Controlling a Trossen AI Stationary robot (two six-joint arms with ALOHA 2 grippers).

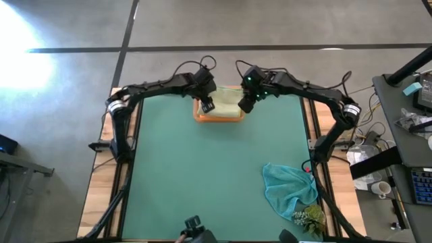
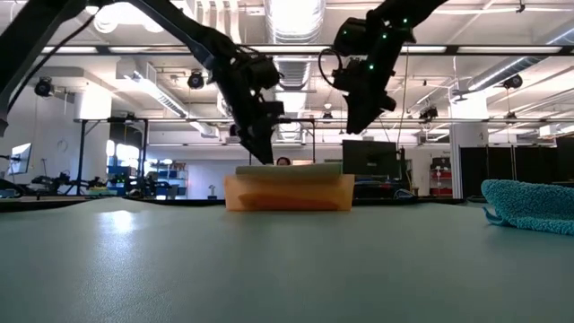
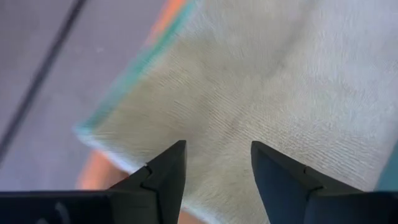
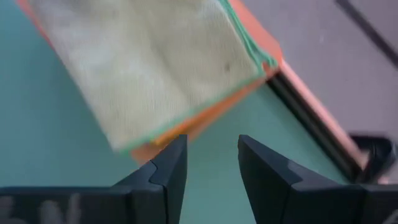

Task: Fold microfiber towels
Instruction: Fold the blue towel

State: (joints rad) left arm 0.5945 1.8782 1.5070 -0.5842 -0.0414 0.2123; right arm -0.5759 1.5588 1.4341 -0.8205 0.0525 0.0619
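Note:
A tray with a folded towel in it lies on the green mat at the far middle. The pale green towel (image 2: 289, 170) is on top and the orange tray (image 2: 289, 193) is beneath it. My left gripper (image 1: 206, 103) is open, pointing down just above the left part of the pale green towel (image 3: 261, 81); I cannot tell whether it touches. My right gripper (image 1: 246, 102) is open and empty, higher up, over the tray's right edge (image 4: 217, 115). A crumpled teal towel (image 1: 289, 189) lies on the mat at the near right.
The green table mat (image 1: 202, 175) is bare across its middle and left. A small leafy green thing (image 1: 309, 217) lies by the teal towel at the near right corner. Wooden table edges (image 1: 101, 175) run along both sides of the mat.

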